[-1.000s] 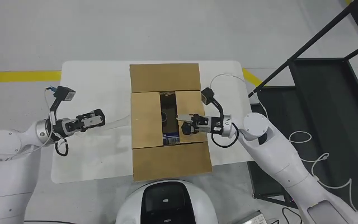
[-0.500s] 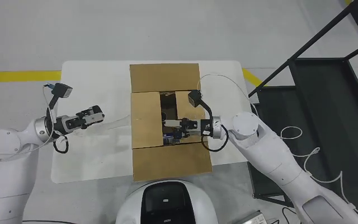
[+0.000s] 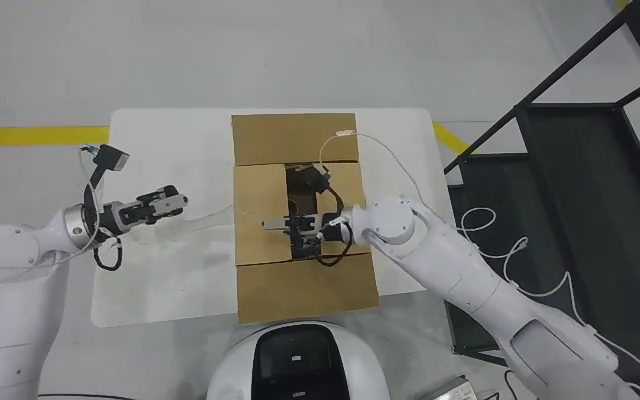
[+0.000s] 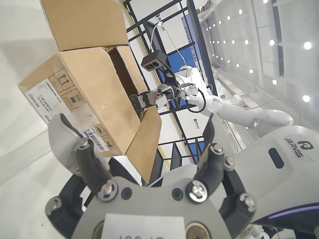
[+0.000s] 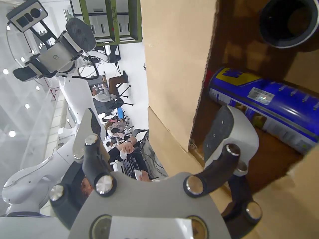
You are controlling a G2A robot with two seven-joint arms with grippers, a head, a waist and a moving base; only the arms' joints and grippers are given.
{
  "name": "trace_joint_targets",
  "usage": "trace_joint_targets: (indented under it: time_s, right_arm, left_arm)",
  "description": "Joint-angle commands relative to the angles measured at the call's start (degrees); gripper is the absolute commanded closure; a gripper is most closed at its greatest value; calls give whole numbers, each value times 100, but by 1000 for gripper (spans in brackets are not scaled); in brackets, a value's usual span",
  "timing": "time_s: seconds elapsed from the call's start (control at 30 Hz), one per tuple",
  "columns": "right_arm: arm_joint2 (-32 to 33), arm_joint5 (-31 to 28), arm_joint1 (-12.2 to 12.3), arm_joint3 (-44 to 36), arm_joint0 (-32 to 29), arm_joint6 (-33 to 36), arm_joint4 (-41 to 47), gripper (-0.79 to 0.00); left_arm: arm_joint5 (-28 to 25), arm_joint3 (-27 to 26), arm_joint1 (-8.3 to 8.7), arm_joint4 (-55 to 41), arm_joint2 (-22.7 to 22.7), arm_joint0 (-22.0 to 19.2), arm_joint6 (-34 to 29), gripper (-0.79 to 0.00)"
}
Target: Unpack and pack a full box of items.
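The cardboard box (image 3: 300, 290) sits in the middle of the white table (image 3: 170, 150), right in front of the robot. Its far and near flaps are folded outward, while the two side flaps are folded in over the top, leaving a narrow dark gap between them. Through that gap you can see a blue spray can (image 5: 264, 105) lying on its side inside the box. Beyond it is a black tube (image 5: 289, 17) with its open mouth turned toward the gap. The two are close together; whether they touch I can't tell.

The right gripper (image 3: 278, 224) is at the gap, toward its near end, with its fingers spread wide. It straddles the inner edge of the flap on the robot's left. One finger (image 5: 225, 128) is down inside the box, just beside the spray can, and the other finger (image 5: 86, 130) is outside, above the flap. It grips nothing, and whether either finger touches the cardboard can't be made out.

The left gripper (image 3: 178, 199) hangs over the table on the robot's left, well apart from the box. It points toward the box's side wall, where white printed labels (image 4: 49, 95) are stuck. Its fingers are spread apart too, with nothing between them.

A thin white cable (image 3: 345, 135) arcs from the right arm over the far flap.
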Motion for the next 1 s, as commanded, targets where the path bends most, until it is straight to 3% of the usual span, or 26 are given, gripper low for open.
trace_joint_targets:
  time_s: [0.0,0.17,0.4,0.67,0.97]
  right_arm:
    - [5,-213,-36,-7,38,214,203,-785]
    - [30,-561,-113,-68,124,490,503,-785]
    - [-260,-742,-375,-230,435,274,740,-785]
    - [-1175,-531,-954,246,1101,-89,615,-785]
    - [-1763,-397,-1577,1331,1603,34,714,-785]
  left_arm:
    - [-9,-28,5,-74,-3,1,57,-785]
    - [-88,-123,17,-415,-124,81,253,-785]
    - [-234,-297,29,-1210,-415,302,477,-785]
    - [-311,-281,47,-1740,-674,473,522,-785]
    - [-280,-33,57,-1590,-471,419,246,-785]
